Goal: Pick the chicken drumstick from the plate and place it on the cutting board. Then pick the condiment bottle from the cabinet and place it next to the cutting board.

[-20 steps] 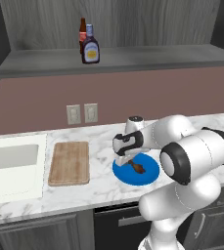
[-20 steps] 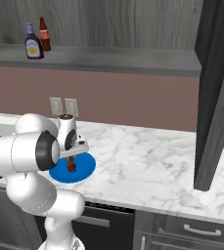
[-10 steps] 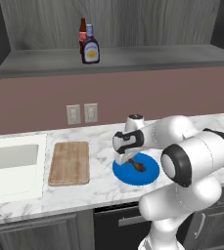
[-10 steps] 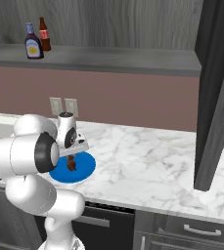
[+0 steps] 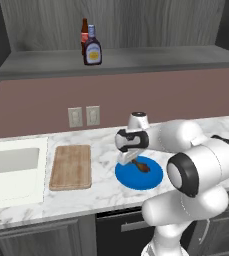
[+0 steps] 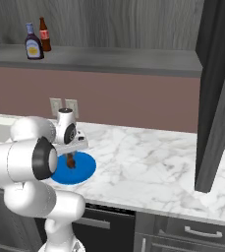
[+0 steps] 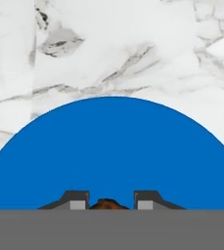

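Drumstick (image 5: 140, 164) is seen lifted slightly off the plate (image 5: 151, 180), right of the cutting board (image 5: 71, 166). From the right, it hangs above the plate. From the hand, jaws are clamped on it.

wood-grain cutting board (image 5: 71, 166) — veined marble counter (image 5: 103, 187)

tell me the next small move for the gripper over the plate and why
Probably keep the fingers shut. The gripper is low over the plate with the chicken drumstick between its fingertips, and the drumstick looks already slightly lifted. Then raise it further toward the cutting board.
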